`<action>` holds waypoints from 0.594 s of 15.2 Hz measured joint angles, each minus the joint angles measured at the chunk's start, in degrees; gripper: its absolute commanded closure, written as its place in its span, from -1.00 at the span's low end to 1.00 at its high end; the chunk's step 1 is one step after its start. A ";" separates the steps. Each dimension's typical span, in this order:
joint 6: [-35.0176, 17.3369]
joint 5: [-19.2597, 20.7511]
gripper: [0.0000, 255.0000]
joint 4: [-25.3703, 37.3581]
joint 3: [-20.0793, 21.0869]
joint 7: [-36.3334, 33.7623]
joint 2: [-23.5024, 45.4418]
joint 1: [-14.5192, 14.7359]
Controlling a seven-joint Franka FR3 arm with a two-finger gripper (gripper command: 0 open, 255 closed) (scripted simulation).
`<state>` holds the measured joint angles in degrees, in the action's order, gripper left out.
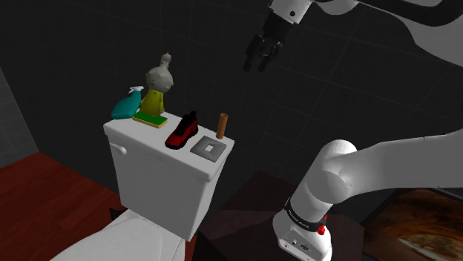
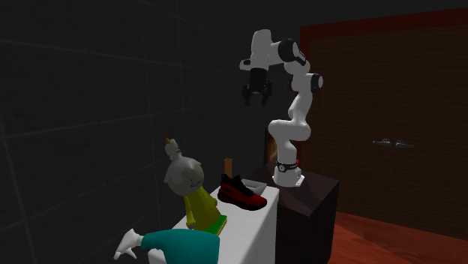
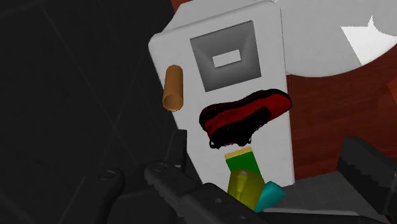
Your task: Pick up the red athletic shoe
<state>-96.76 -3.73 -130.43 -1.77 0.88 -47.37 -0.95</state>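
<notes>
Toilet tank (image 1: 159, 182) below raised end effector (image 1: 257, 67)

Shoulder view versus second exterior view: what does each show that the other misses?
The shoulder view adds the flush lever on the toilet tank's front. The second exterior view adds a dark double door with handles. Both share the red shoe, brown cylinder, doll, teal spray bottle and the open gripper high above.
</notes>
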 measured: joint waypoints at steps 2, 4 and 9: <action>-0.35 -0.28 -1.00 0.12 0.77 -1.39 0.96 -0.28; -0.70 -1.01 -1.00 0.85 2.96 -6.17 3.80 -1.34; -1.99 -2.80 -1.00 5.36 9.27 -21.22 15.12 -4.29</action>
<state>-98.75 -6.53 -125.07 7.50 -20.34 -32.25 -5.24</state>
